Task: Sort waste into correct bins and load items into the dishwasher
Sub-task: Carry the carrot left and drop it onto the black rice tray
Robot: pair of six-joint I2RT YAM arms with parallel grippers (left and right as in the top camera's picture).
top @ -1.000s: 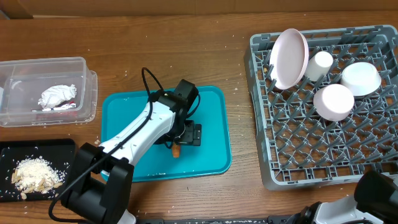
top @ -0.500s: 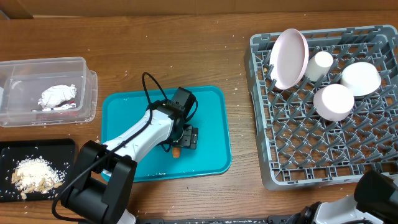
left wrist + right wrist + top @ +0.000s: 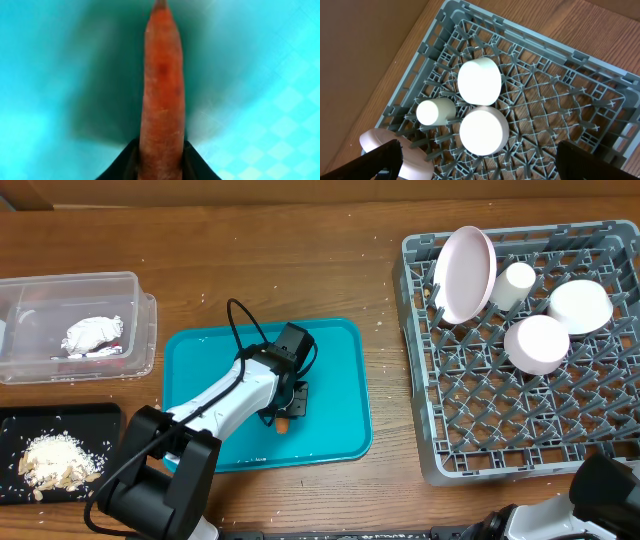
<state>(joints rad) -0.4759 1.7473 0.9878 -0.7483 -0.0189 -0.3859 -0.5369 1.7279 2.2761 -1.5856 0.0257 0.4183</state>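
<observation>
An orange carrot piece (image 3: pixel 283 423) lies on the teal tray (image 3: pixel 200 360). My left gripper (image 3: pixel 287 408) is down over it. In the left wrist view the carrot (image 3: pixel 161 85) runs up the middle of the frame, and my left gripper (image 3: pixel 161 152) is shut on its near end, a black finger (image 3: pixel 125 162) pressed to each side. My right gripper (image 3: pixel 480 167) hangs open above the grey dish rack (image 3: pixel 555 55), nothing between its fingers (image 3: pixel 377 160). The rack (image 3: pixel 600 435) holds a pink plate (image 3: pixel 465 272), a white cup (image 3: pixel 517 280) and two white bowls (image 3: pixel 580 305).
A clear plastic bin (image 3: pixel 30 305) at the far left holds crumpled white waste (image 3: pixel 92 332). Below it a black tray (image 3: pixel 100 420) holds pale food scraps (image 3: pixel 55 458). Part of the right arm (image 3: pixel 605 485) shows at the bottom right edge.
The left gripper's jaws have closed from wide open onto the carrot piece. The arm moved slightly down toward the tray. The right arm has not moved.
</observation>
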